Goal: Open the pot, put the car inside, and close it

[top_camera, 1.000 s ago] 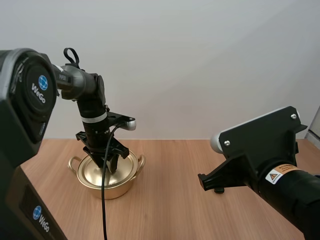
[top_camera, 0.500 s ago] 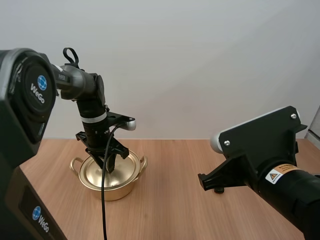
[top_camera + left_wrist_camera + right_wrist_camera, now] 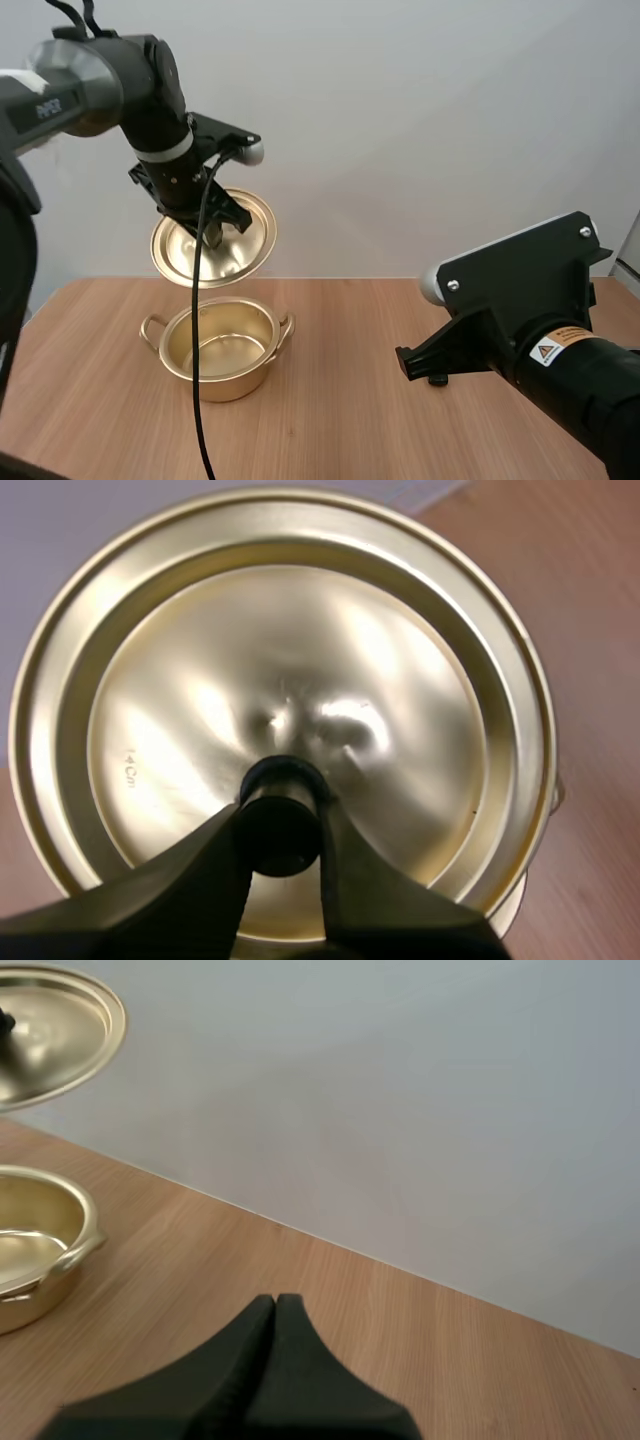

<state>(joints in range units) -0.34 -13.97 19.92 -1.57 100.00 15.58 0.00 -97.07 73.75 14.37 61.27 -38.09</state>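
1. The left pincer (image 3: 282, 825) is clamped on the black knob (image 3: 280, 805) of the lid (image 3: 180, 250). It holds the lid up in the air.
2. The lid hangs right over the pot (image 3: 225, 380), well apart from it. It is tilted, not flat, and its knob side is turned partly up and partly back toward the arms.
3. The pot sits on the counter (image 3: 350, 420) on the left side. Its mouth is open and points straight up. I see only shiny gold inside.
4. The pot is round, so it has no long side. Its two little handles stick out to the left and to the right. The lid is round too.
5. The right pincer (image 3: 275, 1305) is closed with nothing in it. Its two fingers lie together like one dark wedge, high over the counter.
6. From the right pincer, the pot lies off to the left and a bit farther from the arms' bases, with bare counter in between.
7. The left arm is much nearer the pot, but it is busy with the lid. So I think the right arm must do the car job.
8. I think the opening step is done. The way down into the pot goes under the lid, so the lid may need to go off to the side.
9. I cannot tell where the car lies.
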